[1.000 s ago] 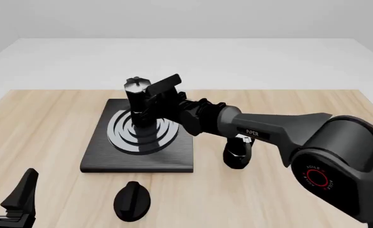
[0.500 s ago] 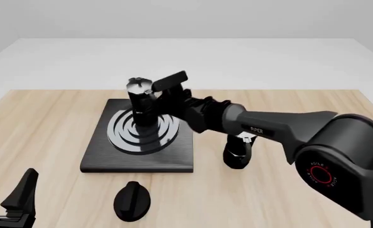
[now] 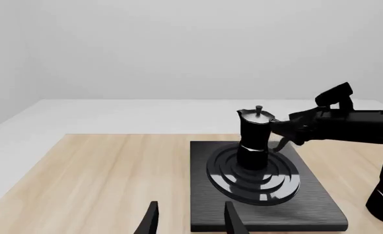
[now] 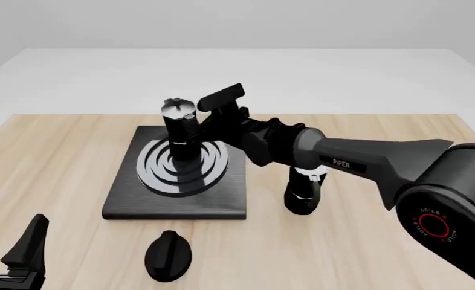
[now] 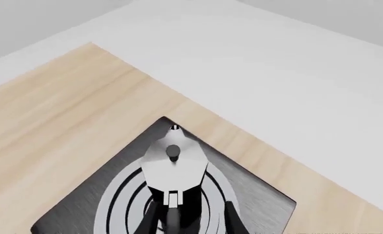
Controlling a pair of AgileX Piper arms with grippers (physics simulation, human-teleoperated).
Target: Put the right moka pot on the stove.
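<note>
The right moka pot [image 4: 179, 130], black with a shiny silver lid, stands upright at the centre of the rings on the stove [image 4: 124, 199]. The left wrist view shows the pot [image 3: 253, 141] on the stove [image 3: 308, 204] too. My right gripper [image 4: 201, 125] is open just to the pot's right at lid height. In the right wrist view its fingers [image 5: 234, 222] straddle the handle without touching the pot [image 5: 173, 168]. My left gripper [image 4: 10, 228] stays open and holds nothing at the near left edge of the table, far from the stove.
A second, near-identical moka pot [image 4: 304, 196] stands on the table just right of the stove, under my right forearm. A small black round knob [image 4: 168, 256] lies in front of the stove. The wooden table ends against a white floor beyond.
My right gripper has let go of the pot, risen and drawn back to the right. The pot stays upright on the rings. The left arm has not moved.
</note>
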